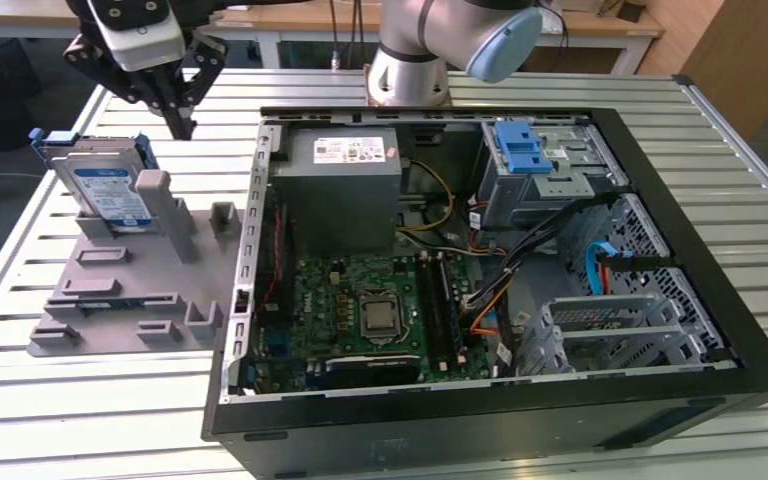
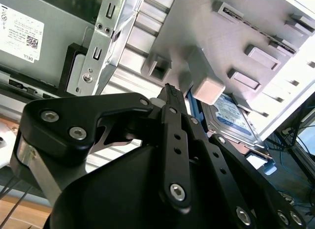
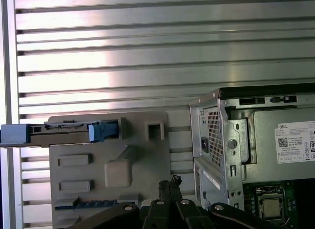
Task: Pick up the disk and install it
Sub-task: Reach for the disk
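Hovering black gripper (image 1: 181, 126) | flat rectangular silver disk (image 1: 104, 190), blue-framed

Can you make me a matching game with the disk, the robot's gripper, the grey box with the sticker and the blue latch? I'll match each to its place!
1. disk
2. gripper
3. grey box
4. blue latch

A. on the silver cage
B. next to the green board
C. standing in the grey holder
D. in the air above the holder, holding nothing

Pairs: 1-C, 2-D, 3-B, 4-A
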Motion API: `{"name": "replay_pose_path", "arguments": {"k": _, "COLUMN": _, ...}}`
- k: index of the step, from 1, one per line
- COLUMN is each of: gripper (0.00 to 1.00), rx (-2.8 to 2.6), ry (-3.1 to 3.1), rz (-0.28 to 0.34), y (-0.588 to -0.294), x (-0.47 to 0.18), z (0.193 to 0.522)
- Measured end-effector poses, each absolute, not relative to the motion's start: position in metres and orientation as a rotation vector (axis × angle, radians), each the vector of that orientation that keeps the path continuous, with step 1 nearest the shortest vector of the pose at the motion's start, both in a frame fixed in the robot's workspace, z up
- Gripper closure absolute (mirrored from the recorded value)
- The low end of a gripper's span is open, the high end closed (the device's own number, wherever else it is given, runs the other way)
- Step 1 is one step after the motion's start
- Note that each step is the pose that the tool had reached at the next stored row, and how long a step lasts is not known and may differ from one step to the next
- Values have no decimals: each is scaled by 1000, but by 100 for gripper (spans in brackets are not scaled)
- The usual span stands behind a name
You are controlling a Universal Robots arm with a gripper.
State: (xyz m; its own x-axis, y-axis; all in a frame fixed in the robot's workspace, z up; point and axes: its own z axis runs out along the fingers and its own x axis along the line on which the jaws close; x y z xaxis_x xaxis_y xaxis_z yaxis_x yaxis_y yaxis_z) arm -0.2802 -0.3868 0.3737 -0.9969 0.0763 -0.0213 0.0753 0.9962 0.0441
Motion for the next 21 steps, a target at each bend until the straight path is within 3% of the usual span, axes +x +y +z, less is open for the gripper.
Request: {"name": "replay_pose_path", "arguments": {"k": 21, "gripper": 89, "rx": 118, "ry": 3116, "rz": 68, "y": -377, "x": -328, "z": 372}}
